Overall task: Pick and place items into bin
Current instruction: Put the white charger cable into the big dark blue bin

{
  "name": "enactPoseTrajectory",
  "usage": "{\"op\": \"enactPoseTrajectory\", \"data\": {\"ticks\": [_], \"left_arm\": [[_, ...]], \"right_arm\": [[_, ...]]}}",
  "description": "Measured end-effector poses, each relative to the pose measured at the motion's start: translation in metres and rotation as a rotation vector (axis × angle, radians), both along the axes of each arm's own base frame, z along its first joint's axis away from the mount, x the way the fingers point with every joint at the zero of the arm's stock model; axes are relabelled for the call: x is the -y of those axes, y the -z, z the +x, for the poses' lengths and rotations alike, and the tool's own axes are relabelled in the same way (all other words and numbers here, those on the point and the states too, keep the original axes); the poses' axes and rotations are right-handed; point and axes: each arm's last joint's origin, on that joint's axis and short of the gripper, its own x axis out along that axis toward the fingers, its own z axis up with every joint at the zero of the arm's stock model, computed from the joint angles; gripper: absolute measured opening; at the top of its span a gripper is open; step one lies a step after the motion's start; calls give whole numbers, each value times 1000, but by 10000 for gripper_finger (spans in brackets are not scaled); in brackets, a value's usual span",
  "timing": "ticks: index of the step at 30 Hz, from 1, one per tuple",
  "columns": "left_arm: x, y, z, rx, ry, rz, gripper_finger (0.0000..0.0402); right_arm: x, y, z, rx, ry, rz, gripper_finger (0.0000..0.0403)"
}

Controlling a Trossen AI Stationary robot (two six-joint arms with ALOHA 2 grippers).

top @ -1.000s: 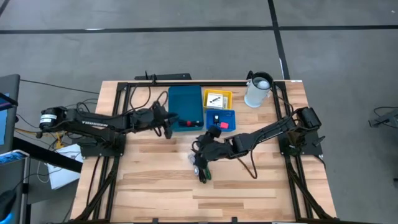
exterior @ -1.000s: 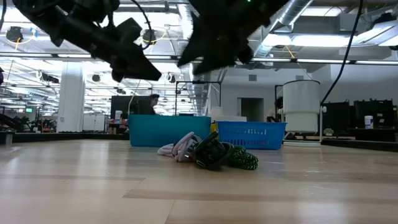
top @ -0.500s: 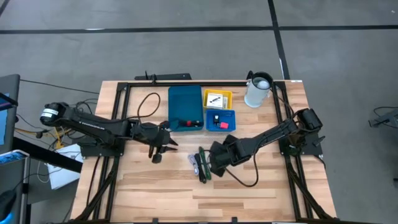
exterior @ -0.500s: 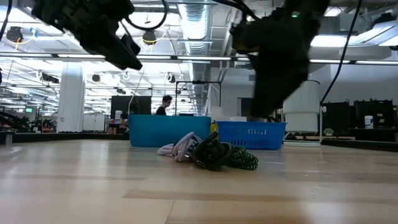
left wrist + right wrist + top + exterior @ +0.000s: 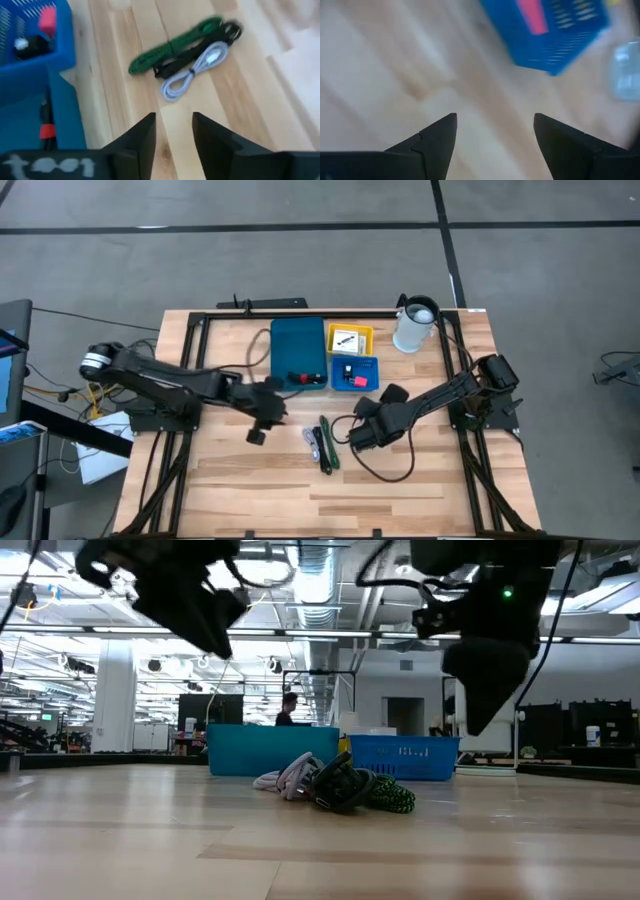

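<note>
Three bundled cables, one green (image 5: pixel 172 45), one black (image 5: pixel 200 47) and one white (image 5: pixel 192 72), lie side by side on the wooden table (image 5: pixel 322 445), near of the trays; the low view shows them as one heap (image 5: pixel 335 785). The bin has a long teal tray (image 5: pixel 298 350), a yellow tray (image 5: pixel 350 338) with a white card, and a blue tray (image 5: pixel 355 372) with a red piece (image 5: pixel 47 20). My left gripper (image 5: pixel 174 125) hovers open left of the cables (image 5: pixel 265 418). My right gripper (image 5: pixel 495 120) hovers open to their right (image 5: pixel 360 430).
A white jug (image 5: pixel 415 325) stands at the far right corner beside the yellow tray. A small red and black item (image 5: pixel 46 125) lies in the teal tray. Black frame rails run along both table sides. Bare wood (image 5: pixel 330 490) stretches toward the near edge.
My left gripper has moved from beside the teal tray toward the near edge and now hangs left of the cables. My right gripper has drawn back from above the cables toward the table's right. The cables have stayed where they were.
</note>
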Motion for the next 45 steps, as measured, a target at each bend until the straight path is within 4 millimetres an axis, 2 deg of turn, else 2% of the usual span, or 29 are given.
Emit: {"op": "enactPoseTrajectory", "data": {"ticks": [8, 12, 16, 22, 31, 45], "left_arm": [[15, 30, 55, -206, 29, 49, 170], [27, 38, 73, -280, 95, 74, 180], [40, 40, 83, -299, 173, 110, 181], [50, 39, 87, -273, 246, 162, 181], [35, 38, 92, -257, 199, 159, 181], [39, 43, 90, -248, 228, 172, 181]], "right_arm": [[12, -6, -15, -226, -118, -161, 260], [7, -7, -20, -299, -205, -170, 260], [3, -9, -27, -362, -235, -190, 260], [-5, -11, -33, -393, -265, -209, 260], [-12, -11, -35, -377, -292, -226, 260], [-15, -8, -33, -323, -175, -107, 260]]}}
